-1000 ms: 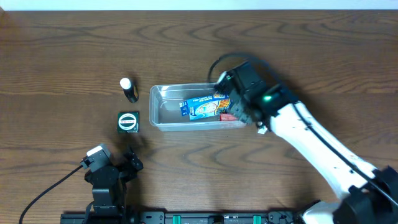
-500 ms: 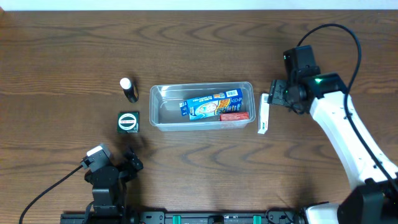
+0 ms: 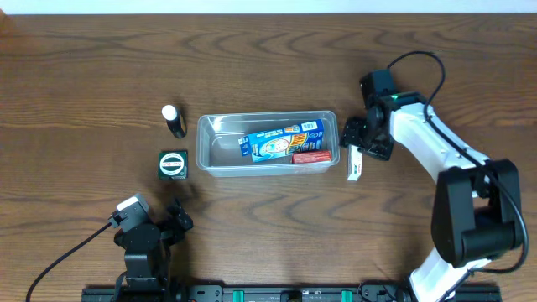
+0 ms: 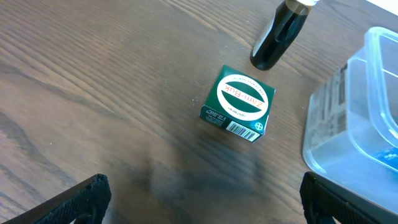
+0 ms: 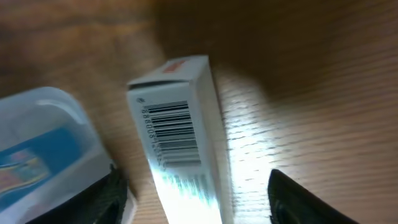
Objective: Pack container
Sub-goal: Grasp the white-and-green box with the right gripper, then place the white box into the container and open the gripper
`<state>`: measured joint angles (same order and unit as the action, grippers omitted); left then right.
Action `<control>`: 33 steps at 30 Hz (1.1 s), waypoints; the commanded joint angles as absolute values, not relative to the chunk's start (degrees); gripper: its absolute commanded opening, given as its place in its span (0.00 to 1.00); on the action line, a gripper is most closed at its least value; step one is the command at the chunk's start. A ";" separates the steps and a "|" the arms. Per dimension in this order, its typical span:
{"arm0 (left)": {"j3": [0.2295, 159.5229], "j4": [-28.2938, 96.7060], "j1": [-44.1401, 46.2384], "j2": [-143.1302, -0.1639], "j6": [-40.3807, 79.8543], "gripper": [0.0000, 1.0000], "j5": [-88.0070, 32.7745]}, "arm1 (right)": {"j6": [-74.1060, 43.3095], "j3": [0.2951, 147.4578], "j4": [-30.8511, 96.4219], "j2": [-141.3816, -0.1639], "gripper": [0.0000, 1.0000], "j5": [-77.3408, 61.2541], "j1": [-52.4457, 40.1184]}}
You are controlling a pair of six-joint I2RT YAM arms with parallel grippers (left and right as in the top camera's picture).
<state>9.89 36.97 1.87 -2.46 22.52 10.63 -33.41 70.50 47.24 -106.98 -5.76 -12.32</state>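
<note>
One clear container (image 3: 202, 144), one dark white-capped bottle (image 3: 174, 122), four small cardboard boxes (image 3: 281, 142) (image 3: 312, 157) (image 3: 356, 164) (image 3: 174, 164).

My overhead camera looks straight down on the brown wooden table (image 3: 268, 50), with the clear rectangular plastic tub (image 3: 268, 115) mid-frame. My left wrist camera views that tub's (image 4: 339, 124) left end obliquely; my right wrist camera sits close at its (image 5: 37, 124) right end.
</note>
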 commanded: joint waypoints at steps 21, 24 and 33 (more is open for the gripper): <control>9.19 36.77 1.52 -2.00 22.61 0.98 10.94 | -20.58 70.13 49.01 -96.40 0.21 -2.35 -8.36; 9.19 36.77 1.52 -2.00 22.61 0.98 10.94 | -17.67 70.54 48.90 -91.13 0.13 -2.37 -9.47; 9.19 36.77 1.52 -2.00 22.61 0.98 10.94 | 7.11 71.09 44.18 -77.71 0.06 -2.39 -22.50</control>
